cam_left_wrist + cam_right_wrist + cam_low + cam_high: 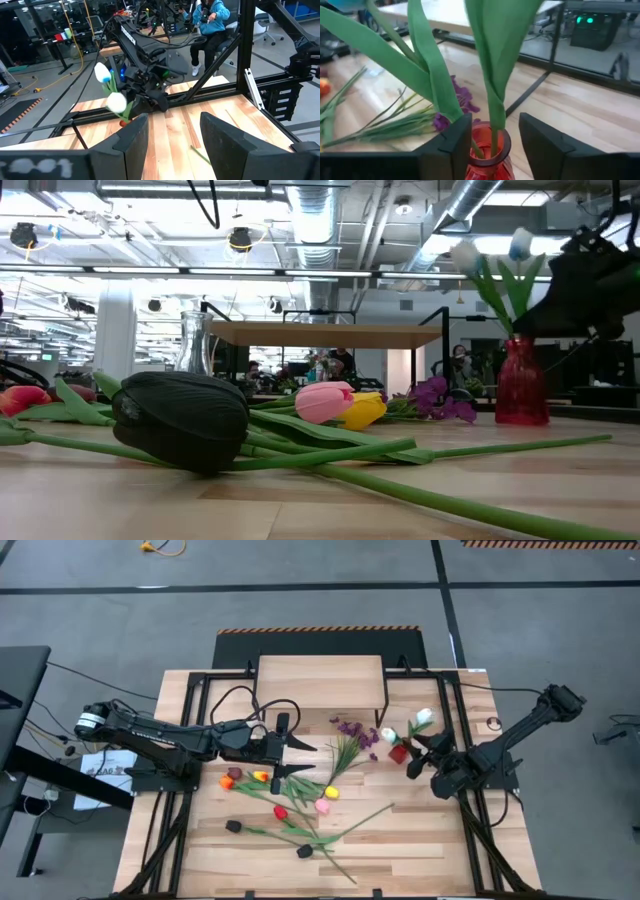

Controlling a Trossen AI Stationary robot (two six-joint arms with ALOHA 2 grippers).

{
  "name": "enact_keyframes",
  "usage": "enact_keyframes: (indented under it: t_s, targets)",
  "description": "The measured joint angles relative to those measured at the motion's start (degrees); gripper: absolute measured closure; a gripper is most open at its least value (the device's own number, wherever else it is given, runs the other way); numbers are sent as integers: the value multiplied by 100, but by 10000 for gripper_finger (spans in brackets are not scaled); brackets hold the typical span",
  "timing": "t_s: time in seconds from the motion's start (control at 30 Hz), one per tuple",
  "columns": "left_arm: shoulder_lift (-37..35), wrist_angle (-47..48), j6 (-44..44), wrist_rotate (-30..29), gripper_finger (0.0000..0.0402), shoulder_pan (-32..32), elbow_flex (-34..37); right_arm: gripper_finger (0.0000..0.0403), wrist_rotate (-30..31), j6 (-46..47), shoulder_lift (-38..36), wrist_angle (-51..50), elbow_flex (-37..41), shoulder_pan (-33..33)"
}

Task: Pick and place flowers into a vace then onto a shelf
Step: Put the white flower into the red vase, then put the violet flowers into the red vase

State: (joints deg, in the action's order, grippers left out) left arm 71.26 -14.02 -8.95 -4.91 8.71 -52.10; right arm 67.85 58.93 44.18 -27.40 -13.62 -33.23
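A red vase [400,752] stands on the table at the right, with two white flowers [424,717] on green stems in it. My right gripper [492,142] is open, one finger on either side of the vase's neck [490,137]. Farther left, my left gripper [303,758] hangs level above the table, open, with nothing between its fingers [135,145]. Loose flowers lie flat on the tabletop: purple sprigs [350,730], pink and yellow heads [325,800], a red head [281,812] and black heads [233,826]. The shelf [320,680] stands at the far edge. My right gripper comes at the red vase's neck [487,150] about level, from the table's right side. One finger [455,145] stands close against the neck; whether it touches, I cannot tell. The other finger [545,145] is apart from it. The vase stands upright on the table.
A clear glass vase [197,340] stands on the table near the shelf's left end. Black frame rails [460,740] run along both sides of the table. A person [212,20] sits in the room beyond the table's right side.
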Motion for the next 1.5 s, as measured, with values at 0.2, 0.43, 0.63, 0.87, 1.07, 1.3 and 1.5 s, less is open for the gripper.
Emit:
enact_keyframes:
  t_s: [0.2, 0.43, 0.63, 0.87, 1.07, 1.3, 1.5]
  targets:
    - [0, 0, -2, -1, 231, 0, 0, 219, -359, -593, 0, -88, -341, -1]
    - [0, 0, 0, -2, 231, 0, 0, 228, -1134, -786, 0, -863, -788, 0]
    - [1, 1, 0, -2, 231, 0, 0, 243, -2083, -707, 0, -1978, -1311, 0]
    - [0, 89, 2, -2, 231, 0, 0, 244, -3861, -143, 0, -2165, -1646, -57]
    - [0, 476, 55, 0, 231, 0, -2, 247, -4340, -390, 284, -771, -1651, -491]
    - [-561, 1087, 421, -2, 231, 165, -2, 258, -4010, -963, 1035, 373, -1653, -783]
    - [-1528, 1470, 529, -82, 231, 622, -8, 266, -3923, -1857, 1729, 1503, -1653, -738]
